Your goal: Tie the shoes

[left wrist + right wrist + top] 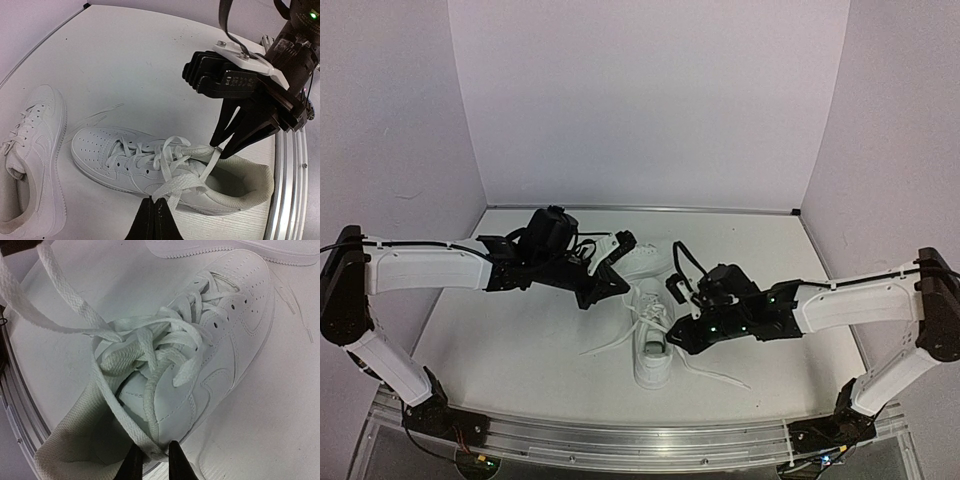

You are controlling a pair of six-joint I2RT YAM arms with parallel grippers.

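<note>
Left gripper (154, 201) is closed on the first lace (172, 191) over the middle of the near shoe (100, 150); right gripper (154, 448) pinches the second lace (146, 407) above its heel opening. I see the far shoe (37, 145) near its toe.

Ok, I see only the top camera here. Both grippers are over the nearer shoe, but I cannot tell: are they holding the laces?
Observer: The left gripper is. Its wrist view shows it shut on a flat lace strand of the near shoe.
Operator: And the right one?
Observer: The right gripper has a second lace strand pinched between its fingertips, beside the shoe's heel opening.
Operator: Is a knot made already?
Observer: The right wrist view shows a tangle of laces bunched on top of the shoe. I cannot tell if it is knotted.
</note>
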